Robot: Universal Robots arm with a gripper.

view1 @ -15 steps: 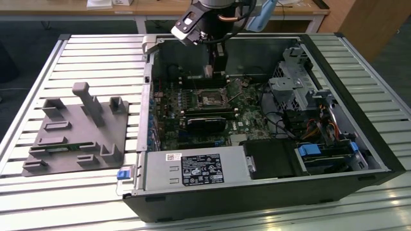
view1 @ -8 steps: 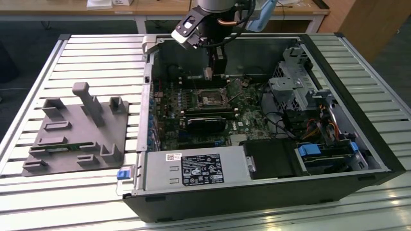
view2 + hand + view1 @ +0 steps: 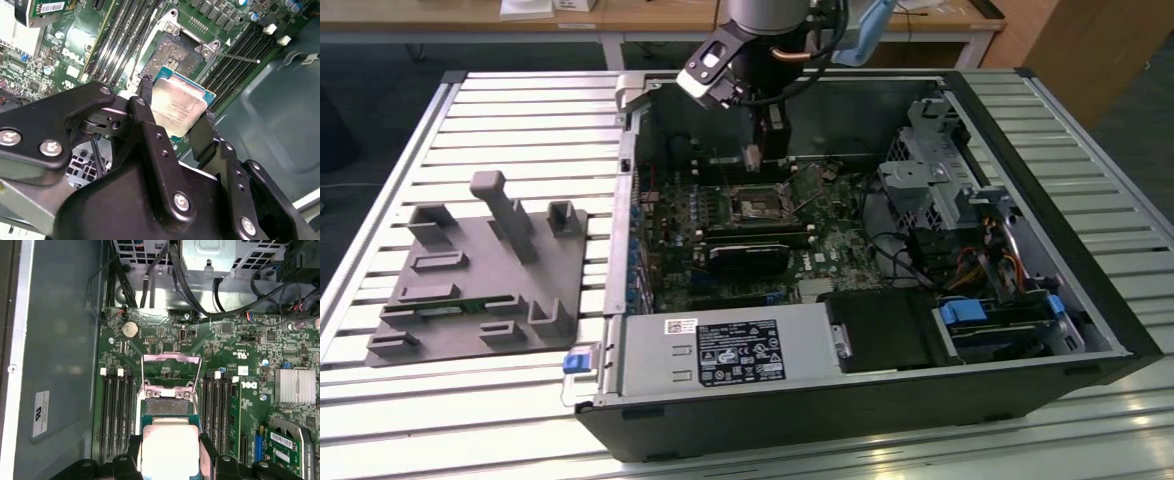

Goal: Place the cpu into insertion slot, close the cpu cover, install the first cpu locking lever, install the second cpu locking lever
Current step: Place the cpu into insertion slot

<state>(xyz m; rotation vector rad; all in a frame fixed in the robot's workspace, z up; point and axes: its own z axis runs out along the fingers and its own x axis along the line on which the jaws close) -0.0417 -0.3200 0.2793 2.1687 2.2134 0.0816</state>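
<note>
My gripper (image 3: 177,102) is shut on the cpu (image 3: 175,112), a flat square chip with a silvery top, held by two opposite edges between the black fingers (image 3: 150,120). In the first wrist view the cpu (image 3: 169,450) sits in the gripper (image 3: 169,440) just short of the insertion slot (image 3: 167,402), part of which it hides. The cpu cover (image 3: 172,360) stands swung up beyond the slot, with thin wire levers (image 3: 142,377) raised at its sides. In the exterior view the gripper (image 3: 758,160) hangs inside the open case, above and behind the insertion slot (image 3: 754,205).
The open computer case (image 3: 854,400) lies on a slatted metal table (image 3: 520,100). Memory slots (image 3: 116,415) flank the socket on both sides. A drive cage (image 3: 927,170) and cables (image 3: 987,265) fill the exterior view's right. A grey fixture (image 3: 480,275) rests to the left.
</note>
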